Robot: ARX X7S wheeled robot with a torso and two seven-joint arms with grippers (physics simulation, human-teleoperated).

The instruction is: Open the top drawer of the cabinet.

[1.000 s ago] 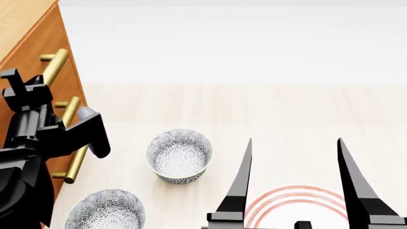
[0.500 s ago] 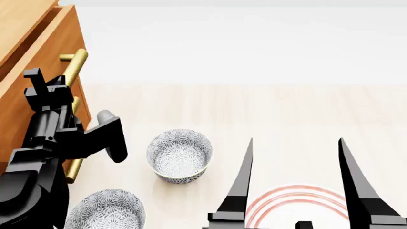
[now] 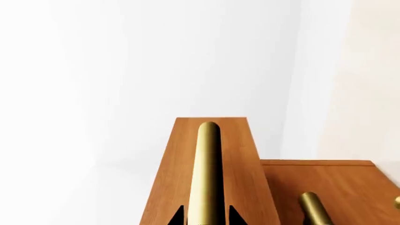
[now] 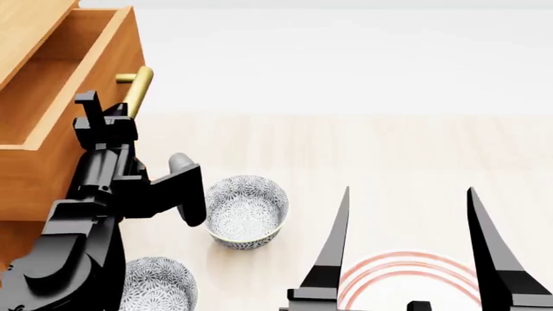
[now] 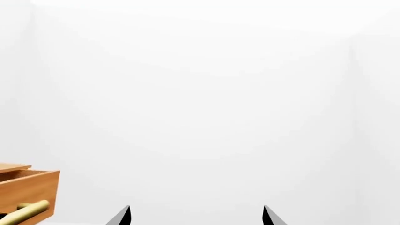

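Note:
The cabinet (image 4: 26, 29) stands at the far left of the head view. Its top drawer (image 4: 65, 74) is pulled out, showing the lighter wood inside. My left gripper (image 4: 111, 118) is shut on the drawer's brass bar handle (image 4: 138, 87). In the left wrist view the handle (image 3: 208, 168) runs between the two black fingertips of the left gripper (image 3: 207, 214), against the drawer front (image 3: 166, 187). My right gripper (image 4: 408, 189) is open and empty, low at the front right. In the right wrist view the right gripper (image 5: 196, 210) has only white wall ahead, and the open drawer (image 5: 28, 187) shows at one edge.
Two patterned bowls stand on the pale wooden floor: one (image 4: 245, 210) just right of my left arm, one (image 4: 160, 285) at the bottom edge. A red-ringed plate (image 4: 406, 278) lies under the right gripper. A lower drawer's handle (image 3: 315, 208) shows beside the top one.
The left gripper has moved to the right with the handle in it, and the top drawer has slid out from almost closed to wide open. The right arm has barely moved.

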